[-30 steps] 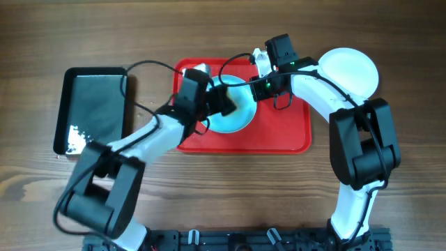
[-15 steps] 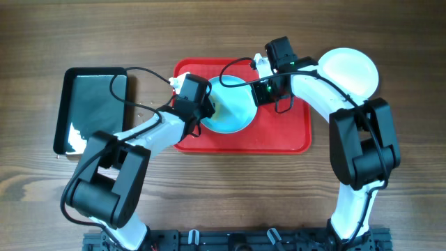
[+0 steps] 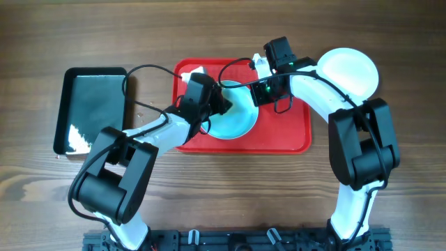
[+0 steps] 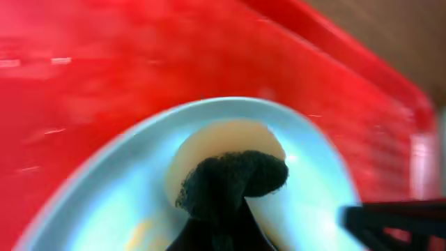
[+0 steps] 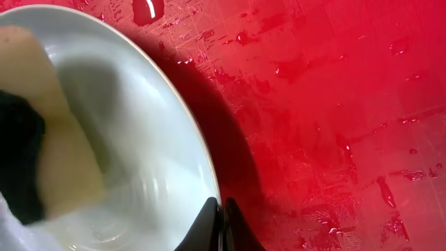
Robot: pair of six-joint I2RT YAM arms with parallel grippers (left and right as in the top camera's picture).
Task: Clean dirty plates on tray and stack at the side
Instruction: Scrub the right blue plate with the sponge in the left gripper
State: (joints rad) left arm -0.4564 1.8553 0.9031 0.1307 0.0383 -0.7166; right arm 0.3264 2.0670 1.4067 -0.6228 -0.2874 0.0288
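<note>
A pale turquoise plate point(image 3: 237, 120) lies on the red tray point(image 3: 286, 132), tilted up at its right rim. My right gripper point(image 3: 259, 89) is shut on that rim, as the right wrist view shows point(image 5: 220, 209). My left gripper point(image 3: 211, 103) is shut on a yellow sponge with a black scouring side point(image 4: 230, 150) and presses it into the plate point(image 4: 313, 188). The sponge also shows in the right wrist view point(image 5: 66, 160). A white plate point(image 3: 348, 70) lies on the table to the right of the tray. A second turquoise plate is not visible.
A narrow black glossy tray point(image 3: 94, 104) lies at the left with a white reflection at its near end point(image 3: 77, 138). The red tray's surface is wet with droplets point(image 5: 334, 104). A white part of my left gripper shows at the tray's far left.
The left gripper slid the sponge left across the plate, then back to the right. The right gripper kept hold of the rim and hardly moved.
</note>
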